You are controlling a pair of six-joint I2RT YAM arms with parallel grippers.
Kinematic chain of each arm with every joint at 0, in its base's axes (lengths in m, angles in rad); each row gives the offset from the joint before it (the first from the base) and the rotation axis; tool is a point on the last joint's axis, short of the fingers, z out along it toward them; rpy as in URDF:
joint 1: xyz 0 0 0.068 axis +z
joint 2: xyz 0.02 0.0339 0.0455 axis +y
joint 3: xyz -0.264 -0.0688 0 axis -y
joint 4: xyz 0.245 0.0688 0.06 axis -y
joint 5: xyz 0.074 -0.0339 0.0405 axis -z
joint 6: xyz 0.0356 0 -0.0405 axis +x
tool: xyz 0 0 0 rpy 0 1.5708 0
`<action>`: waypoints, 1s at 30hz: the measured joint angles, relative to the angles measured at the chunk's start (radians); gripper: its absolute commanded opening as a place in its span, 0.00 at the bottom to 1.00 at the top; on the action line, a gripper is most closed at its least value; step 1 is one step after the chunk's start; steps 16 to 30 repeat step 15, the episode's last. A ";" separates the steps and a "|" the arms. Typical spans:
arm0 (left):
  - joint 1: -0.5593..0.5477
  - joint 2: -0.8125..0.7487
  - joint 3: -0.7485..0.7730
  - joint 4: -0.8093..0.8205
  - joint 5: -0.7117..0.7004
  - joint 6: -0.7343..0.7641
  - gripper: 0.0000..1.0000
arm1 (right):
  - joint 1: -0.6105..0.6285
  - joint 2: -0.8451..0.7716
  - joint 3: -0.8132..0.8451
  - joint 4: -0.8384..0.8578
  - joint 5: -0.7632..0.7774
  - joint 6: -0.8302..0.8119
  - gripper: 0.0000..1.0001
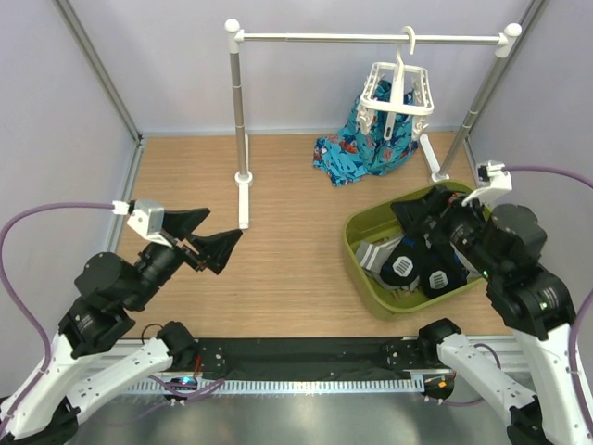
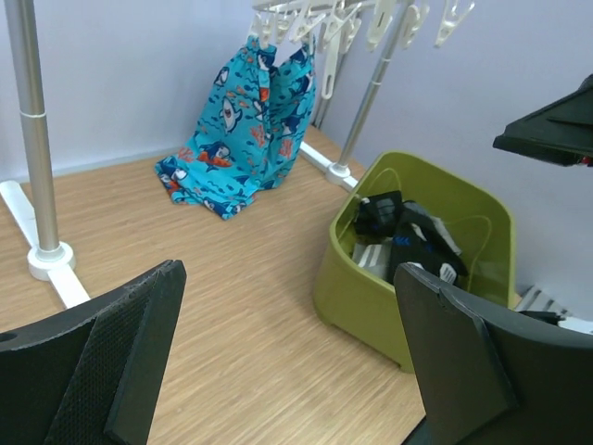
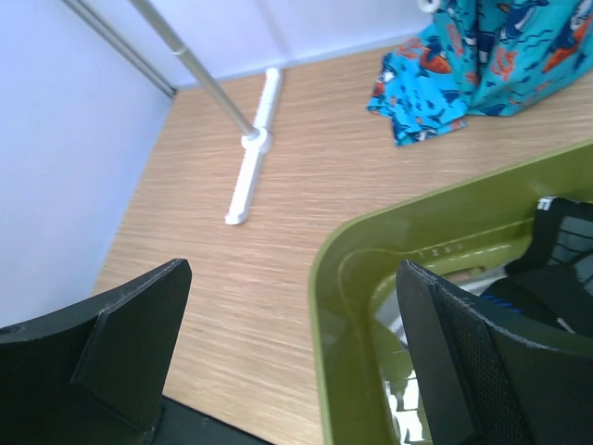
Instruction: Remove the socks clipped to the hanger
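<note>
Several soft grey and black socks (image 1: 417, 264) lie in the olive plastic tub (image 1: 357, 255); the white plastic peg hanger (image 1: 398, 97) seems to hold only blue patterned cloth (image 1: 366, 139). Left gripper (image 1: 208, 236) and right gripper (image 1: 443, 221) gape empty, the right above the tub. Removal looks done; next, withdraw clear.

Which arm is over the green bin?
The right fingers, open above the green bin of socks; the left fingers hang over the wooden table.

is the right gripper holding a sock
No, the right gripper is open and empty above the green bin, where the socks lie.
</note>
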 measured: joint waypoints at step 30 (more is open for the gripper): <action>0.000 -0.006 0.101 -0.014 0.066 -0.106 1.00 | 0.000 -0.085 0.029 -0.025 0.030 0.048 1.00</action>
